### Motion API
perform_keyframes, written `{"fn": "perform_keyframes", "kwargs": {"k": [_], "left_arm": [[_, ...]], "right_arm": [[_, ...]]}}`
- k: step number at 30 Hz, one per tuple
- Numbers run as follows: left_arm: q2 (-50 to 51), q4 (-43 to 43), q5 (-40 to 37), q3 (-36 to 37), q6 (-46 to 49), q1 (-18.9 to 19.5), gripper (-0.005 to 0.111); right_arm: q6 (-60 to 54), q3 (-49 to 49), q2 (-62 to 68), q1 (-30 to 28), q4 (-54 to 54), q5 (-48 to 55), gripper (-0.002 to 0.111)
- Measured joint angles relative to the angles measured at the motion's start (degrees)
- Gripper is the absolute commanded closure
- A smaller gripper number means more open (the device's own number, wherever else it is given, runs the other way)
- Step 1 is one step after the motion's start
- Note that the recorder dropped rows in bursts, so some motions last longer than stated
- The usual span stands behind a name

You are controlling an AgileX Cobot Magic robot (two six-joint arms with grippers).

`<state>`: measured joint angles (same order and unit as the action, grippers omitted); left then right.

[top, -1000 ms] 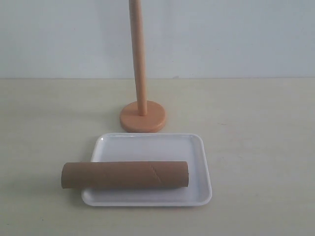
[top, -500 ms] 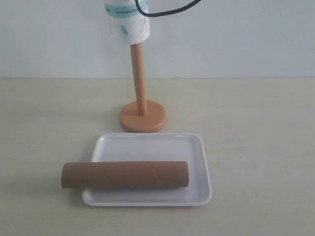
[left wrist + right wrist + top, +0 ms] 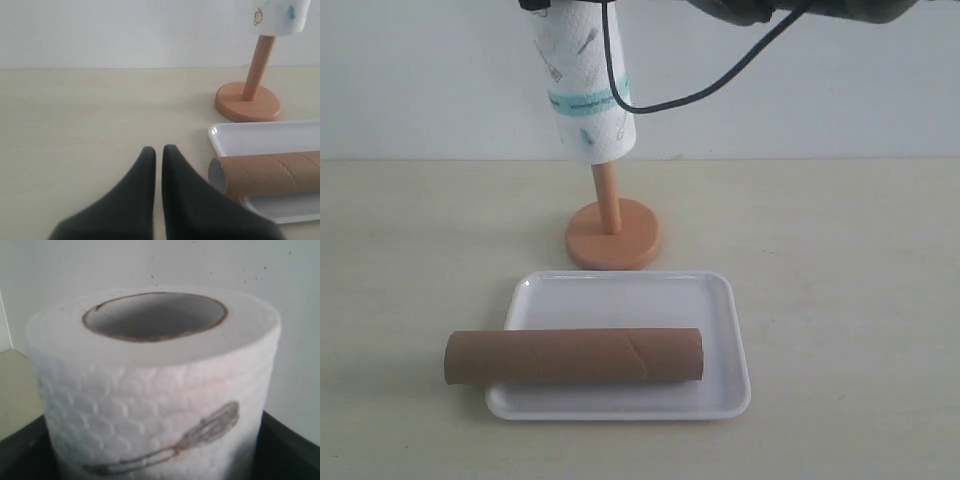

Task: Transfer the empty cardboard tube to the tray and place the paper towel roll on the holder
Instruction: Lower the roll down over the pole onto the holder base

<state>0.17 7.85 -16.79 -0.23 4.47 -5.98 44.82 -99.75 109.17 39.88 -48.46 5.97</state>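
Note:
The white paper towel roll (image 3: pixel 585 80), printed with utensil drawings and a teal band, sits slightly tilted over the pole of the wooden holder (image 3: pixel 612 235); only the pole's lower part shows beneath it. My right gripper (image 3: pixel 155 462) holds the paper towel roll (image 3: pixel 155 385), with black fingers (image 3: pixel 292 450) on both sides. The open core faces the camera. The brown cardboard tube (image 3: pixel 575 356) lies across the front of the white tray (image 3: pixel 630 295), its left end overhanging the rim. My left gripper (image 3: pixel 156 151) is shut and empty, held back from the cardboard tube's end (image 3: pixel 265 172).
The right arm and its black cable (image 3: pixel 720 80) cross the top of the exterior view. A pale wall stands behind the beige table (image 3: pixel 850 300). In the left wrist view the holder base (image 3: pixel 247 102) lies beyond the tube.
The paper towel roll has come down from above, sliding lower over the holder's pole. The right arm has come into view at the top. Tube and tray have not moved.

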Motion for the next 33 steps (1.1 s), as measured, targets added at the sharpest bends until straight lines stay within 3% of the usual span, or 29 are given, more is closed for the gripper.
{"fn": "perform_keyframes", "kwargs": {"k": [23,29,33], "left_arm": [[0.0,0.0,0.0,0.0,0.0,0.0,0.103],[0.0,0.0,0.0,0.0,0.0,0.0,0.103],[0.0,0.0,0.0,0.0,0.0,0.0,0.103]], "right_arm": [[0.38,5.75,-1.13,-4.06,1.11,-7.98,0.109],[-1.23,15.02,-3.4,-8.38,6.47,-20.32,0.109],[-9.52,18.6,-2.86,-9.17,15.82,-26.37,0.109]]}}
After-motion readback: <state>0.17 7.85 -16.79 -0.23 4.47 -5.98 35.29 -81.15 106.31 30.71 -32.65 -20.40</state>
